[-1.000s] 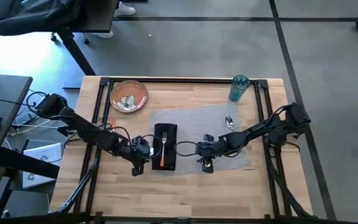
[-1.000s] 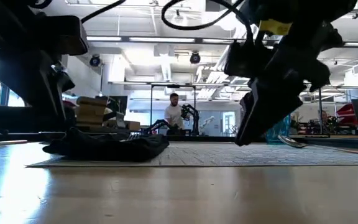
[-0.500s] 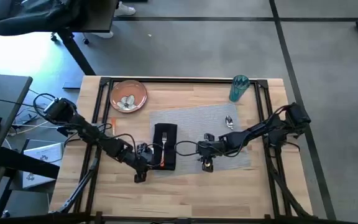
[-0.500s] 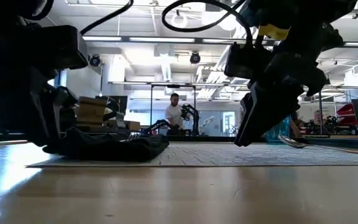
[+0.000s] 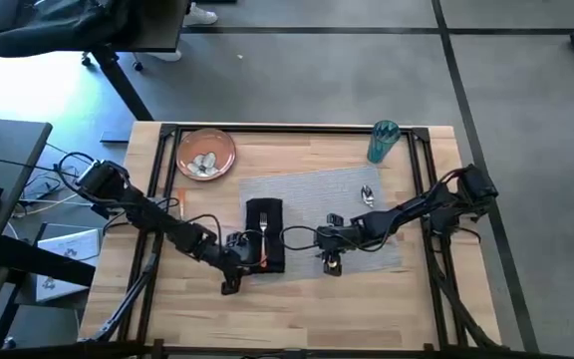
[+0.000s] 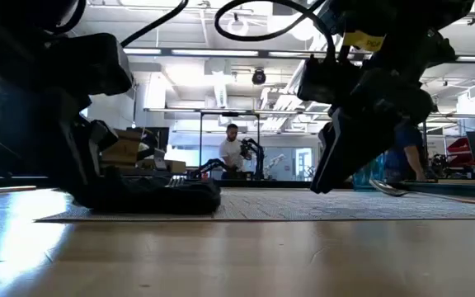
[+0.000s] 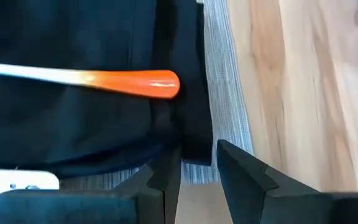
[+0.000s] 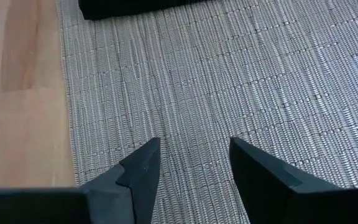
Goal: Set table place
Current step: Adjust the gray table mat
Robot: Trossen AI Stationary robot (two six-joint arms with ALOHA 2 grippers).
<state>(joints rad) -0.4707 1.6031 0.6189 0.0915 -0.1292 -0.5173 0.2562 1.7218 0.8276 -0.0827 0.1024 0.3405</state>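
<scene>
The left wrist view showed the left gripper [image 7: 197, 171], fingers slightly apart, at the black napkin [image 7: 73, 112] corner on the placemat [image 5: 357, 214], mid-frame; earlier it was further left. The right gripper [image 8: 191, 165] hovered open.

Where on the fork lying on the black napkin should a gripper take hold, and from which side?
Grip the fork by its orange handle, coming straight down from above with fingers across it: it lies flat on the napkin, and the handle looks thicker than the metal stem.

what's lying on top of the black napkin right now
An orange-handled fork lies lengthwise on the black napkin, which rests on the grey placemat. The left gripper covers the napkin's near corner, so anything under it is hidden.
</scene>
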